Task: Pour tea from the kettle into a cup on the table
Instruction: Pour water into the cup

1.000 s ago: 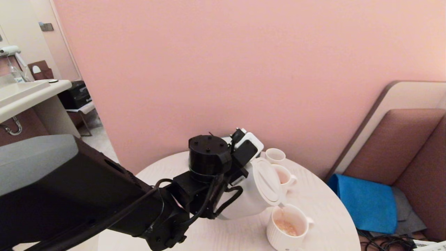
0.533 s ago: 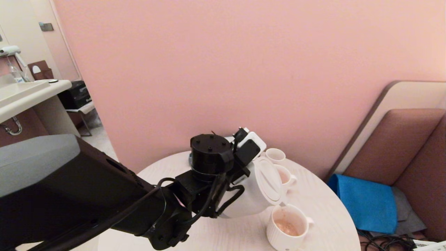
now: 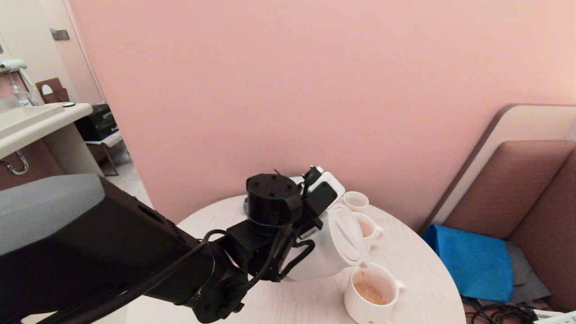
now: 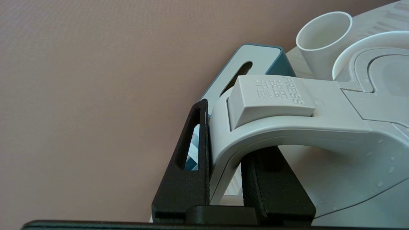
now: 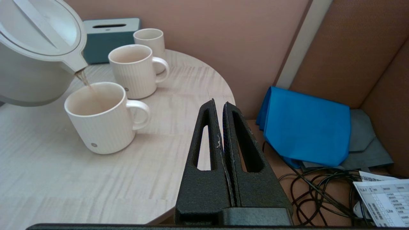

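Over the round pale wood-grain table [image 5: 64, 179], the left gripper [image 4: 223, 179] clamps the large white electric kettle [image 3: 333, 252] by its loop handle, tilting the spout directly above the white ribbed ceramic mug [image 5: 99, 119]. Thin reddish-brown tea [image 5: 83, 78] streams in. Off the table's edge, the right gripper [image 5: 222, 127] idles, fingers together.

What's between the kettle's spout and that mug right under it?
A thin stream of tea runs from the kettle spout into the cup, clearest in the right wrist view.
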{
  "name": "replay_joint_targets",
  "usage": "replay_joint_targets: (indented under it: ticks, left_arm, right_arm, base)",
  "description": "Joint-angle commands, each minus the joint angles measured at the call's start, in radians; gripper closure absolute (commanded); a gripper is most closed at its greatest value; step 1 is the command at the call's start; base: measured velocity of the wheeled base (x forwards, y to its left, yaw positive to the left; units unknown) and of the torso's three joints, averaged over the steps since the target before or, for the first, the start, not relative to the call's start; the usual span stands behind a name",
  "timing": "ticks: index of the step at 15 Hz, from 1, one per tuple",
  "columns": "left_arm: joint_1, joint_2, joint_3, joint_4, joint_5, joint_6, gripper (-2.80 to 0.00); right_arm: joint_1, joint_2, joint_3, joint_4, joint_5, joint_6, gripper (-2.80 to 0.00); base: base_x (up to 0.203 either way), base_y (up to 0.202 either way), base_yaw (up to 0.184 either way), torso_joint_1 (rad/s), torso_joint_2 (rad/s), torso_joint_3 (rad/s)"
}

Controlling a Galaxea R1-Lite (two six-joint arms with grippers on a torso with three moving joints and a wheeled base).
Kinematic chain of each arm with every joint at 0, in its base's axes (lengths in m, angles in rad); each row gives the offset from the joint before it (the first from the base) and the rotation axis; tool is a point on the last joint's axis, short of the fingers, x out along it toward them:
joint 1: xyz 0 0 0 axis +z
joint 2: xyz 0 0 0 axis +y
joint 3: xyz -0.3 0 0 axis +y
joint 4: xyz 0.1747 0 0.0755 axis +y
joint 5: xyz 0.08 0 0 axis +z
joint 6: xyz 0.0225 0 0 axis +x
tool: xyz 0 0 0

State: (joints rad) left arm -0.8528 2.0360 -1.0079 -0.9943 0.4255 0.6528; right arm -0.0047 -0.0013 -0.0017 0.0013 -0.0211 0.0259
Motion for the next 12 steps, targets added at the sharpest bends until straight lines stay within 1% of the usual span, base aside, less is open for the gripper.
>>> replay_joint_targets:
  ticks: [1,8,12]
  left_arm:
    - [0.0,-0.001,0.0,-0.006,0.004,0.005,0.0]
    - [0.0,0.004,-0.001,-0.007,0.002,0.005,0.0]
    - [0.0,0.002,0.002,-0.017,0.002,-0.011,0.0]
  right_arm:
    - [0.0,0.001,0.0,0.0,0.0,0.0,0.0]
    - [0.0,0.001,0.0,0.0,0.0,0.0,0.0]
    - [0.0,0.001,0.0,0.0,0.0,0.0,0.0]
  base:
    - [0.0,0.0,0.0,0.0,0.0,0.0]
    - [0.0,0.0,0.0,0.0,0.0,0.0]
    - [0.0,0.0,0.0,0.0,0.0,0.0]
